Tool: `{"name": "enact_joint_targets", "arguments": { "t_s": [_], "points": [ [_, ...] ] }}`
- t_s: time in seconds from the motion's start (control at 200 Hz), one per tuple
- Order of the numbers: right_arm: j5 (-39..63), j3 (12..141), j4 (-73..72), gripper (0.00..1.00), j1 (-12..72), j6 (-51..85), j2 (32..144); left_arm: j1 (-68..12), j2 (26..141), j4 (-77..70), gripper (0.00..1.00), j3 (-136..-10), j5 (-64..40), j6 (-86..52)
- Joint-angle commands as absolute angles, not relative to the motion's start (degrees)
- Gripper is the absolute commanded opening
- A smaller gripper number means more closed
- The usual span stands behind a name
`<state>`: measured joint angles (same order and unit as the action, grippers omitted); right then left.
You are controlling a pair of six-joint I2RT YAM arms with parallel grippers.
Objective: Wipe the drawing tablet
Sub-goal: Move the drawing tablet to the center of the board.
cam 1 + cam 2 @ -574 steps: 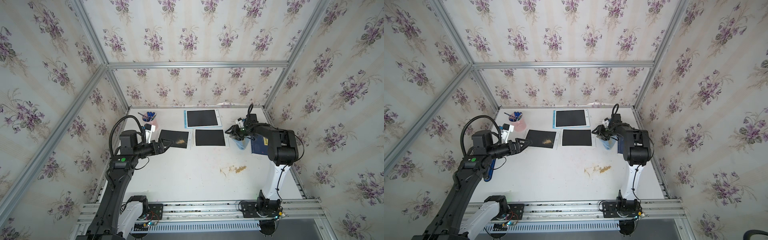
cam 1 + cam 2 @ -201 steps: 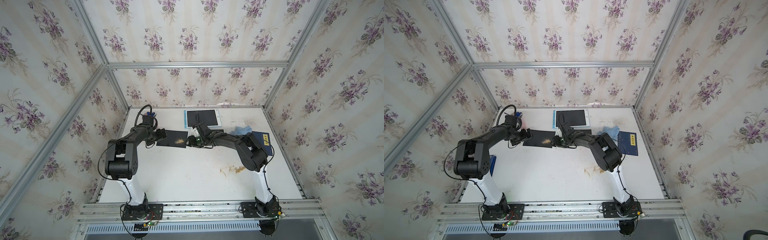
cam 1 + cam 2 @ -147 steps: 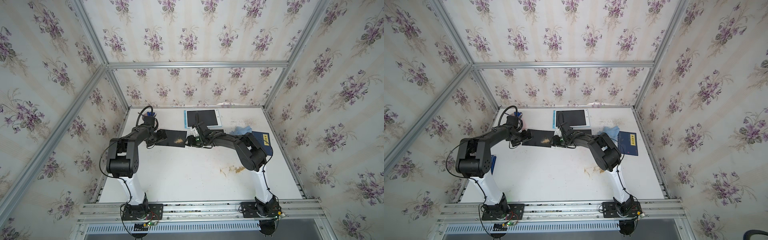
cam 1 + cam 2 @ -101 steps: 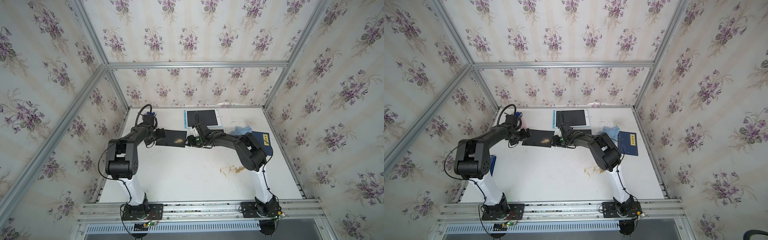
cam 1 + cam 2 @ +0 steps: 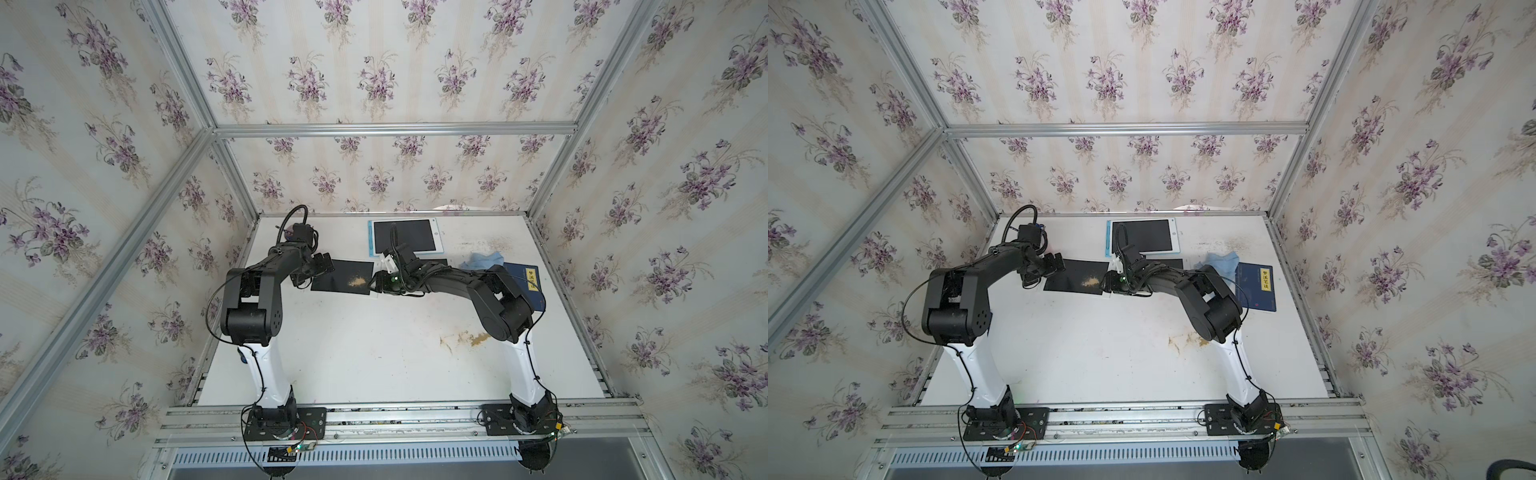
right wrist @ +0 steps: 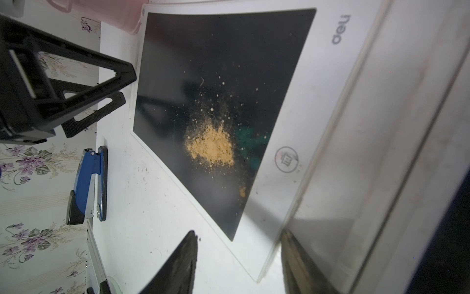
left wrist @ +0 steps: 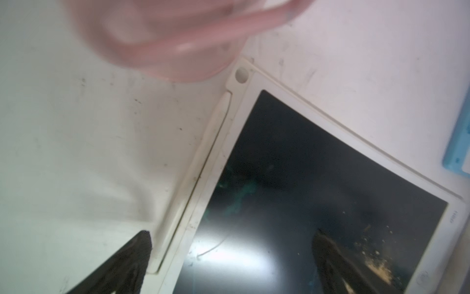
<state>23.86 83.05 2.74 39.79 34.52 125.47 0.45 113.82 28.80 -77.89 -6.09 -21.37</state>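
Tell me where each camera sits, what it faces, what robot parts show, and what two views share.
Top views: high behind the arm bases, looking down over the table; left arm and right arm show whole, with left gripper and right gripper.
Left wrist: behind the left gripper's open jaws, facing the drawing tablet's stylus edge and a pink cup; fingertips show.
Right wrist: behind the right gripper, looking across the tablet's powder toward the left gripper and a blue stapler; fingertips show.
Shared: both wrist views show that powder.

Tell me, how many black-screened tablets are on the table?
3: a blue-framed tablet at the back, a powder-dusted tablet before it, and a third tablet mostly hidden under the right arm.
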Motion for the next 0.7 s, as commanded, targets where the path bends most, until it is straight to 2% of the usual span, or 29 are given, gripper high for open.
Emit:
{"name": "enact_joint_targets", "arguments": {
  "t_s": [0.0,0.694],
  "points": [
    [23.5,82.9,7.4,0.55,39.9,34.8,126.5,0.3,115.3,33.7,1.0,-79.2,-4.8,-23.8],
    [25.5,82.6,7.9,0.54,42.2,33.0,126.2,-3.0,108.0,30.0,1.0,-66.6,-9.0,-26.5]
  ]
}}
